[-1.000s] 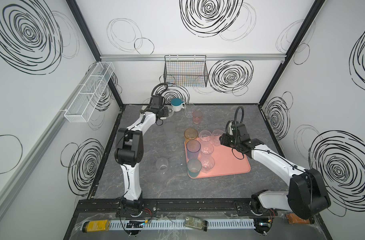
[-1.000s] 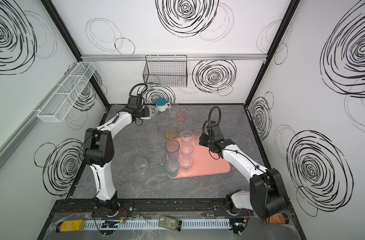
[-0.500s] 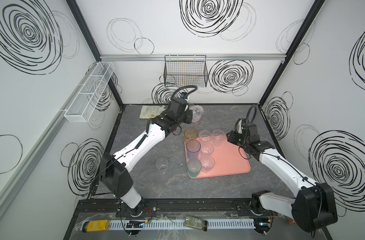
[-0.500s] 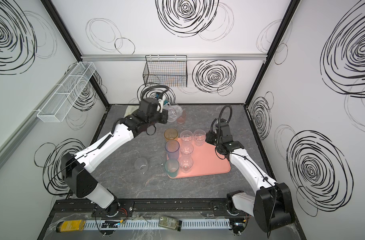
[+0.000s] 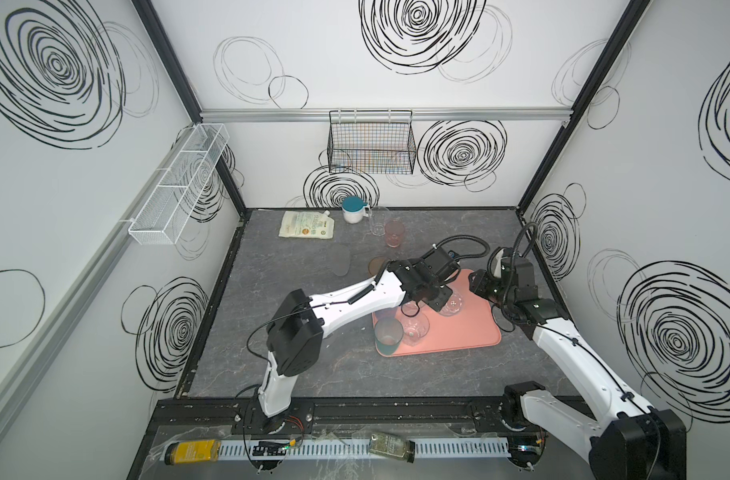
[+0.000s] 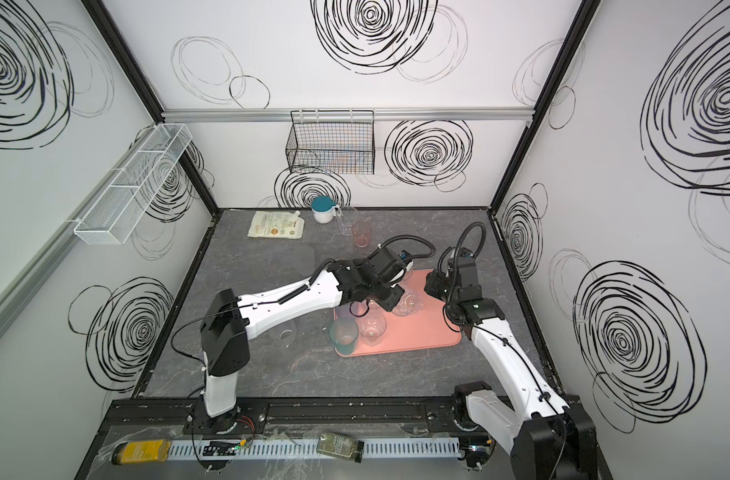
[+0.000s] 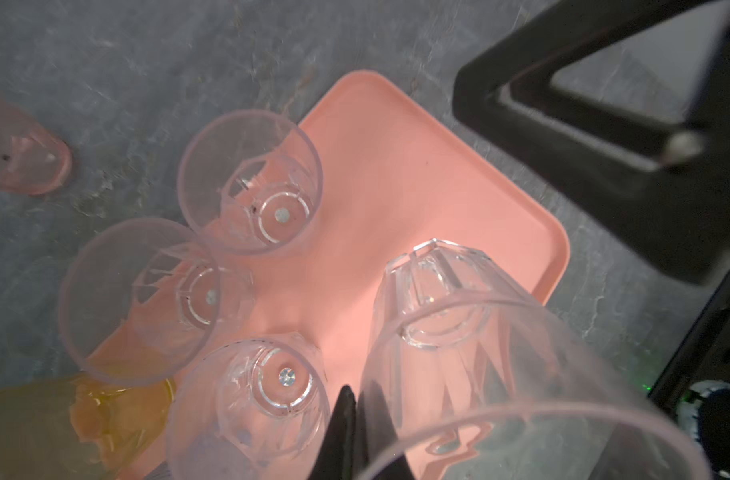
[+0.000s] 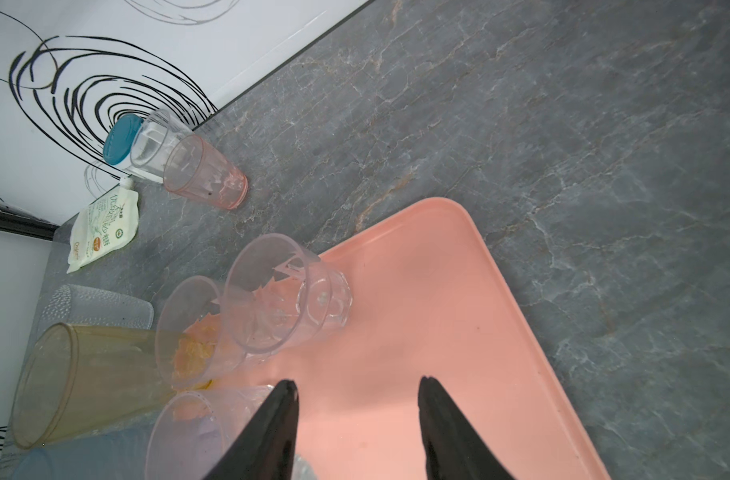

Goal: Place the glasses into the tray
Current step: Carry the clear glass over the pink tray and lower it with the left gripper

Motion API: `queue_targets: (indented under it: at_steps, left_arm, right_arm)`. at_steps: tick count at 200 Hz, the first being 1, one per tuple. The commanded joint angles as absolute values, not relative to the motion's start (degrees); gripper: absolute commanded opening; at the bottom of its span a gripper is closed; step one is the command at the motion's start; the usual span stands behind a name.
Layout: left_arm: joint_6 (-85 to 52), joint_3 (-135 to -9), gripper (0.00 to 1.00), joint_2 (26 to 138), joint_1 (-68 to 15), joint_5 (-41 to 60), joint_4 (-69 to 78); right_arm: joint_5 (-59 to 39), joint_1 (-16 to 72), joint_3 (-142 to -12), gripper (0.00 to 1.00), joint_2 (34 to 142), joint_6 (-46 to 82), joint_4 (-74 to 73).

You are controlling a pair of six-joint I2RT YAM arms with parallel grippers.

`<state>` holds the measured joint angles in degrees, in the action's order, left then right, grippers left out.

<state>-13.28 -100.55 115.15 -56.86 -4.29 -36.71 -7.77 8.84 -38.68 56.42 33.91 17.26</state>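
Note:
The salmon-pink tray (image 5: 463, 336) (image 6: 423, 334) lies right of centre. Above its middle my left gripper (image 5: 441, 305) (image 7: 357, 409) is shut on the wall of a clear faceted glass (image 7: 458, 332) (image 5: 455, 302), one finger inside and one outside. Several glasses stand along the tray's left side, among them a teal one (image 5: 386, 337) and clear ones (image 7: 251, 183) (image 8: 284, 299). A pink glass (image 5: 393, 233) and a clear glass (image 5: 377, 222) stand on the table at the back. My right gripper (image 5: 477, 286) (image 8: 357, 395) hangs open and empty over the tray's back right corner.
A white mug with a teal lid (image 5: 353, 210) and a flat pouch (image 5: 307, 225) sit by the back wall. A frosted glass (image 8: 101, 307) and an amber glass (image 8: 84, 382) stand beside the tray's left side. A black wire basket (image 5: 371, 147) hangs on the back wall.
My left arm swung from the back by the mug to over the tray, carrying the clear glass. My right gripper drew back from the glasses toward the tray's right back corner.

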Motion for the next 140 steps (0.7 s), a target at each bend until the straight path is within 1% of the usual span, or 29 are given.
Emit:
queue_targets:
  at_steps: [1,21,31,33,37,48,63,77,106,140]
  left_arm:
    - [-11.53,-104.57,0.00,116.62,-56.73,-4.71,-37.93]
    - [-10.37,-106.29,0.02,119.56,-56.70,-4.96,-39.42]
    - [-9.78,-107.20,0.02,121.06,-56.77,-4.38,-40.42]
    - [-9.63,-107.40,0.06,121.25,-56.75,-4.32,-40.71]
    - [-9.50,-107.67,0.08,121.72,-56.72,-4.08,-41.02]
    - [-9.06,-108.06,0.11,122.47,-56.63,-3.87,-41.78]
    - [-8.94,-108.32,0.15,122.76,-56.06,-3.48,-41.92]
    - [-9.10,-108.45,0.18,122.60,-55.47,-3.21,-41.70]
    - [-9.12,-109.68,0.19,123.06,-54.98,-2.32,-41.76]
    - [-9.10,-111.82,0.20,121.93,-54.54,-1.02,-42.37]
  right_arm:
    - [-7.96,9.45,-36.43,0.51,53.54,35.23,19.61]
    - [-7.62,10.22,-34.98,0.51,51.99,35.23,20.94]
    - [-9.29,10.51,-33.99,0.51,51.32,35.41,20.86]
    - [-9.95,10.54,-33.83,0.51,51.22,35.46,20.68]
    - [-11.62,10.67,-33.45,0.51,50.95,35.50,20.19]
    - [-14.64,11.79,-32.60,0.52,50.03,36.17,19.52]
    - [-15.00,13.88,-31.28,0.54,48.67,36.86,19.29]
    - [-15.93,13.91,-30.19,0.55,47.72,37.12,19.39]
    - [-17.91,13.04,-30.26,0.55,48.80,37.00,20.15]
    - [-16.89,13.01,-30.29,0.55,48.88,35.55,22.71]
